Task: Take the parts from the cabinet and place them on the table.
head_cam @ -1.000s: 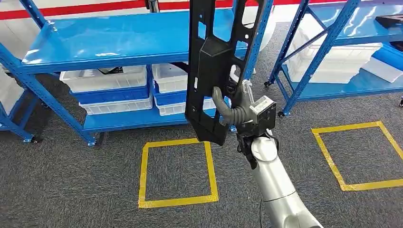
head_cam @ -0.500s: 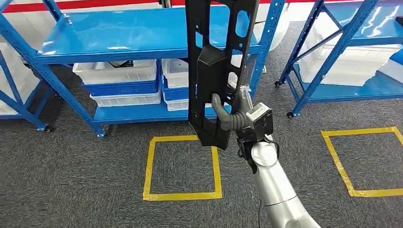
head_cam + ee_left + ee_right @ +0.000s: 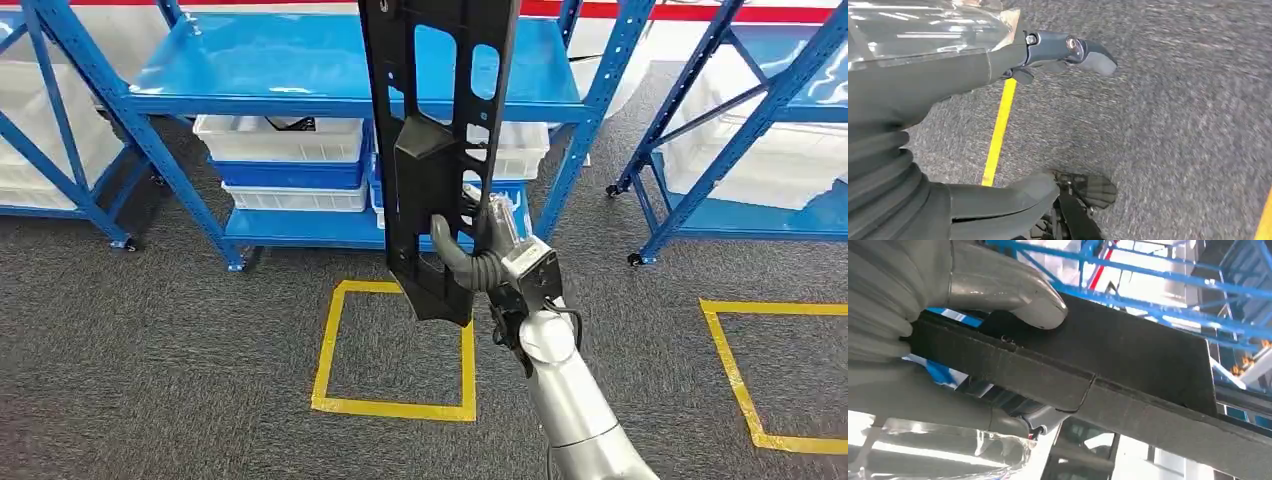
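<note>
A long black plastic part [image 3: 440,120] with several cut-out windows stands upright in front of me, its top running out of the head view. My right hand [image 3: 490,265] grips it near its lower end, with the thumb wrapped across its front face. In the right wrist view the thumb [image 3: 998,287] presses on the part's flat black face [image 3: 1128,365]. My left hand [image 3: 923,100] hangs over the grey carpet, its fingers apart and nothing between them.
A blue steel rack [image 3: 300,70] stands straight ahead, with white and blue bins [image 3: 280,140] on its lower shelf. A second blue rack [image 3: 740,130] stands to the right. Yellow tape squares [image 3: 395,405] [image 3: 740,390] mark the grey carpet.
The whole picture has shifted: the camera moved, so the racks and tape squares sit further right. My right hand keeps its grip on the upright part.
</note>
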Controlling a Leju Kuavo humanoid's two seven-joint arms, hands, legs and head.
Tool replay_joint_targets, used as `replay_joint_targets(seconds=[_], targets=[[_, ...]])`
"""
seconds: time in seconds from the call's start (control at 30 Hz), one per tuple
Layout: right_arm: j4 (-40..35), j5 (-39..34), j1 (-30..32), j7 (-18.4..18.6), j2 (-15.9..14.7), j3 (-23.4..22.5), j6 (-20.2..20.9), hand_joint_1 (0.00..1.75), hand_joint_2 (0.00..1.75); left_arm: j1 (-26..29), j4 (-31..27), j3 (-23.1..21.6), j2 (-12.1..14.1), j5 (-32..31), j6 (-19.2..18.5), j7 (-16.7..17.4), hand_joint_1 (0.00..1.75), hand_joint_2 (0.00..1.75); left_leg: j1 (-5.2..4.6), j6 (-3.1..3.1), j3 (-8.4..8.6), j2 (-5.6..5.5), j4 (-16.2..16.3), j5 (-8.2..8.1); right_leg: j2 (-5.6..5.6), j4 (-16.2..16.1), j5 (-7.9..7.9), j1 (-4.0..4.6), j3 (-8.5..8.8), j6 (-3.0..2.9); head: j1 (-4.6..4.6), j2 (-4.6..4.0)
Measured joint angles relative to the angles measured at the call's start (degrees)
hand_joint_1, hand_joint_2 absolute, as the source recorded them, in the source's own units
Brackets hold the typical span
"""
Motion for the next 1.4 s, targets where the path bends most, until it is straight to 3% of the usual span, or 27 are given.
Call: replay_joint_targets(seconds=[0.03,0.07,0.1,0.17,0.23,0.27,0.33,0.37,0.4,0.5,0.53,0.57,0.63,0.7,0.73,0.77,0.83,0.87,0.9,1.0,1.07,1.13,1.2,1.27,1.3,1.37,1.4], targets=[[-0.2,0.0,0.0,0.0,0.2,0.0,0.0,1.75,1.75,0.0,0.0,0.0,0.0,0.0,0.0,0.0,0.0,1.75,0.13,0.53,0.1,-0.34,-0.6,0.4,-0.32,0.0,-0.03,0.41,0.26,0.28,-0.02,0.0],[-0.4,0.0,0.0,0.0,0.2,0.0,0.0,1.75,1.75,0.0,0.0,0.0,-0.1,0.0,0.0,0.0,0.0,1.75,0.52,0.96,0.47,-0.57,-1.1,0.81,0.96,0.9,-0.96,0.05,-0.6,0.42,0.02,0.0],[-0.5,0.0,-0.1,0.0,0.2,0.1,0.0,1.75,1.75,-0.1,0.0,0.0,0.0,0.0,0.0,0.0,0.0,1.75,0.54,1.57,0.33,-0.99,-1.2,1.15,2.61,3.8,-2.78,0.09,-1.76,-0.03,0.09,0.0],[-0.5,0.0,0.2,0.0,0.1,0.1,-0.1,1.75,1.75,-0.2,0.0,0.1,0.0,0.0,0.0,0.0,0.0,1.75,0.46,1.78,0.04,-2.04,-1.2,1.31,3.76,13.0,-6.52,-0.13,-5.89,-0.47,0.26,0.0],[-0.5,0.0,0.7,0.1,0.0,0.1,-0.1,1.75,1.75,-0.2,0.0,0.1,-0.1,0.0,0.0,0.0,0.0,1.75,0.43,1.8,-0.09,-3.09,-1.2,1.38,4.04,18.3,-7.69,-0.19,-8.44,0.03,0.26,0.0],[-0.5,0.0,0.7,0.1,0.0,0.1,-0.1,1.75,1.75,-0.1,0.0,0.1,-0.1,0.0,-0.1,0.0,0.0,1.75,0.43,1.75,-0.07,-3.62,-1.1,1.42,4.06,16.6,-6.71,-0.28,-7.73,0.56,0.26,0.0],[-0.6,0.0,0.6,0.1,0.0,0.1,-0.1,1.75,1.75,0.0,0.0,0.2,-0.2,0.0,-0.1,0.0,0.0,1.75,0.48,1.66,-0.05,-4.79,-0.8,1.42,4.42,7.1,-2.36,-0.46,-3.01,1.78,0.26,0.0],[-0.6,0.0,0.6,0.1,0.0,0.1,-0.1,1.75,1.75,-0.1,0.0,0.2,-0.2,0.0,-0.1,0.0,0.0,1.75,0.5,1.51,-0.1,-5.3,-0.5,1.33,5.59,1.6,-0.31,-0.74,-0.4,2.09,0.28,0.0],[-0.5,0.0,0.6,0.1,-0.1,0.1,-0.1,1.75,1.75,-0.1,0.0,0.2,-0.2,0.0,-0.1,0.0,0.0,1.75,0.12,1.09,-0.43,-5.84,-0.3,1.26,6.69,0.5,-0.72,-0.68,-0.11,1.61,0.22,0.0],[-0.6,0.0,0.6,0.1,0.0,0.2,-0.1,1.75,1.75,0.2,0.0,0.2,-0.2,0.0,-0.1,0.0,0.0,1.75,0.34,0.21,-0.98,-6.49,-0.4,1.78,5.63,0.5,-0.22,-0.45,-0.1,0.69,0.17,0.0],[-0.7,0.0,0.6,0.1,0.1,0.2,-0.1,1.75,1.75,0.4,0.0,0.2,-0.1,0.0,-0.1,0.0,0.0,1.75,0.37,-0.06,-1.13,-6.78,-0.4,1.9,5.23,0.3,0.06,-0.79,-0.07,0.25,0.17,0.0],[-0.7,0.0,0.5,0.1,0.2,0.2,-0.1,1.75,1.75,0.4,0.0,0.3,0.2,0.0,0.0,0.0,0.0,1.75,0.55,-0.27,-1.57,-6.03,0.3,1.11,4.68,0.0,0.32,-1.31,-0.01,-0.16,0.24,0.0],[-0.8,0.0,0.5,0.1,0.4,0.3,-0.1,1.75,1.75,0.3,0.0,0.3,-0.1,0.0,0.0,0.0,0.0,1.75,0.54,-1.07,-3.98,-3.03,6.0,-2.74,3.99,0.0,0.35,-1.29,-0.07,-0.85,-0.44,0.0],[-0.8,0.0,0.6,0.1,0.3,0.3,-0.1,1.75,1.75,0.2,0.0,0.2,-0.1,0.0,0.0,0.0,0.0,1.75,0.98,-1.73,-8.37,-2.06,15.8,-6.98,2.86,0.0,0.34,-1.14,-0.19,-0.86,-0.42,0.0],[-0.8,0.0,0.6,0.1,0.3,0.3,-0.1,1.75,1.75,0.3,0.0,0.2,-0.1,0.0,0.0,0.0,0.0,1.75,1.14,-1.93,-9.41,-1.93,18.1,-7.3,2.36,0.0,0.33,-1.14,-0.21,-0.85,-0.44,0.0],[-0.8,0.0,0.6,0.1,0.3,0.3,-0.1,1.75,1.75,0.3,0.0,0.2,-0.1,0.0,-0.1,0.0,0.0,1.75,1.3,-2.01,-9.01,-1.81,17.4,-6.35,1.9,0.0,0.32,-1.17,-0.2,-0.84,-0.42,0.0],[-0.8,0.1,0.6,0.1,0.3,0.3,-0.1,1.75,1.75,0.3,0.0,0.3,0.0,0.0,-0.5,0.1,0.0,1.75,1.54,-2.01,-4.87,-1.24,9.5,-2.06,1.08,0.0,0.29,-1.27,-0.09,-0.81,-0.42,0.0],[-1.0,0.3,0.6,0.2,0.4,0.3,-0.2,1.75,1.75,0.2,0.0,0.2,0.0,-0.1,-0.6,0.2,0.0,1.75,1.54,-1.9,-1.62,0.23,3.5,0.37,0.74,0.1,0.26,-1.28,0.0,-0.76,-0.42,0.0],[-1.3,0.4,0.6,0.3,0.4,0.3,-0.2,1.75,1.75,0.1,0.0,0.2,0.0,-0.1,-0.7,0.5,0.0,1.75,1.35,-1.97,-0.11,2.23,0.4,0.31,0.41,0.0,0.14,-0.96,-0.03,-0.54,-0.44,0.0],[-2.3,0.8,1.5,0.3,0.3,0.3,0.1,1.75,1.75,-0.2,0.0,0.2,0.0,-0.3,-0.7,1.3,0.0,1.75,0.5,-1.11,-0.35,0.81,0.0,0.38,-0.94,-0.1,0.17,-0.36,-0.1,0.24,-0.26,0.0],[-3.1,1.2,2.3,0.3,0.5,0.4,0.5,1.75,1.75,-0.2,0.0,0.3,-0.1,-0.2,-0.7,1.8,0.0,1.75,0.85,0.21,0.01,-0.34,-1.0,1.16,-1.51,0.1,-0.37,-0.18,-0.41,0.97,-0.26,0.0],[-4.0,1.4,2.9,0.3,0.5,0.5,0.7,1.75,1.75,-0.4,0.0,0.3,0.0,0.0,-0.7,2.2,0.0,1.75,0.71,1.04,-0.05,-1.17,-1.2,1.53,2.48,5.4,-3.44,-0.62,-2.39,0.29,-0.18,0.0],[-4.5,1.4,3.8,0.1,0.5,0.5,0.7,1.75,1.75,-0.6,0.0,0.3,0.1,-0.2,-1.0,1.5,0.0,1.75,0.67,1.23,-0.26,-2.4,-1.2,1.64,3.74,14.9,-7.06,-0.63,-6.86,-0.19,0.07,0.0],[-6.9,0.6,6.7,-1.2,0.4,-0.2,1.6,1.75,1.75,-0.6,0.0,0.3,0.4,-0.5,-2.3,-0.5,0.0,1.75,0.59,1.27,-0.3,-3.91,-1.2,1.68,4.05,18.2,-7.49,-0.46,-8.45,0.32,0.07,0.0],[-8.9,0.2,8.6,-1.9,0.3,-0.9,2.9,1.75,1.75,-0.5,0.0,0.3,0.6,-0.6,-2.9,-1.0,0.0,1.75,0.59,1.27,-0.26,-4.8,-1.1,1.69,4.13,15.5,-6.09,-0.46,-7.12,0.81,0.09,0.0],[-11.6,0.2,10.3,-2.1,0.2,-1.7,4.8,1.75,1.75,-0.3,0.0,0.3,0.9,-0.6,-3.5,-1.2,0.0,1.75,0.61,1.17,-0.22,-6.06,-0.8,1.63,4.91,4.8,-1.66,-0.6,-2.03,1.77,0.09,0.0],[-12.6,0.2,10.6,-2.1,0.2,-2.0,5.4,1.75,1.75,-0.3,0.0,0.3,1.1,-0.6,-3.6,-1.2,0.0,1.75,0.6,0.92,-0.43,-6.48,-0.5,1.55,6.57,0.6,-0.82,-0.96,-0.27,1.72,0.11,0.0]])
